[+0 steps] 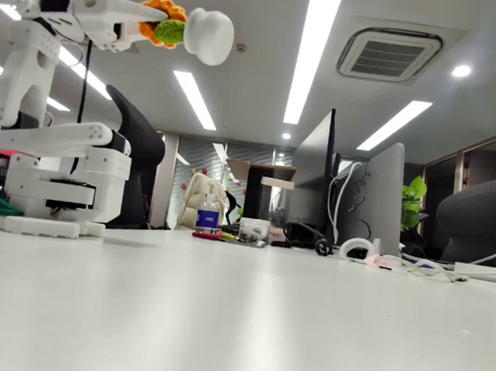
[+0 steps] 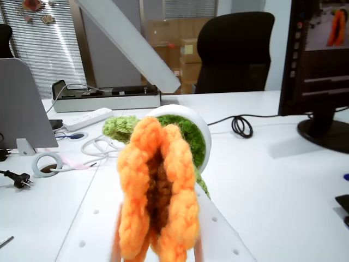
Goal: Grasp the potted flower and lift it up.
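The potted flower hangs high above the table, tipped on its side, with my white gripper [image 1: 155, 21] shut on it. In the fixed view its orange petals [image 1: 163, 10] and green leaves [image 1: 168, 31] sit between the fingers, and the round white pot [image 1: 211, 35] sticks out to the right. In the wrist view the orange flower [image 2: 158, 191] is squeezed and folded close to the camera, with the white pot [image 2: 192, 115] and green yarn behind it. The gripper [image 2: 163, 158] closes on the bloom; one white finger [image 2: 125, 38] slants above it.
On the white table [image 1: 244, 324] at the back stand a water bottle [image 1: 208, 212], monitors [image 1: 377, 197] and cables. A black chair [image 1: 143, 146] is behind the arm's base. In the wrist view, a monitor [image 2: 322, 60], a power strip [image 2: 87, 115] and a coiled cable [image 2: 241, 126] lie below.
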Controlling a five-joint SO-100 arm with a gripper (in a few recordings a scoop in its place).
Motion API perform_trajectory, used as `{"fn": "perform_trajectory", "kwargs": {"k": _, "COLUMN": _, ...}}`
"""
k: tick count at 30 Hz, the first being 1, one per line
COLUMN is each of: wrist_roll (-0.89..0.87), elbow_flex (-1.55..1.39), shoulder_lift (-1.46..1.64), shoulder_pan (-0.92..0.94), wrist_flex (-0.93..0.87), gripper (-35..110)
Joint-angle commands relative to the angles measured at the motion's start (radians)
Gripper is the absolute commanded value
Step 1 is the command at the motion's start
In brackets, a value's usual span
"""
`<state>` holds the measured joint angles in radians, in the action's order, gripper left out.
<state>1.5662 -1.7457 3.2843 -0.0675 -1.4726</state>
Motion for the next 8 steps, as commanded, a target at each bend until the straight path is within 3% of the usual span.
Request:
{"fn": "perform_trajectory", "kwargs": {"k": 1, "wrist_roll": 0.02, "elbow_flex": -0.003, "shoulder_lift": 0.014, "shoulder_pan": -0.018, "wrist_flex": 0.021, "gripper": 0}}
{"fn": "perform_trajectory", "kwargs": {"k": 8, "wrist_roll": 0.02, "elbow_flex": -0.006, "shoulder_lift": 0.014, "shoulder_pan": -0.018, "wrist_flex": 0.023, "gripper": 0}}
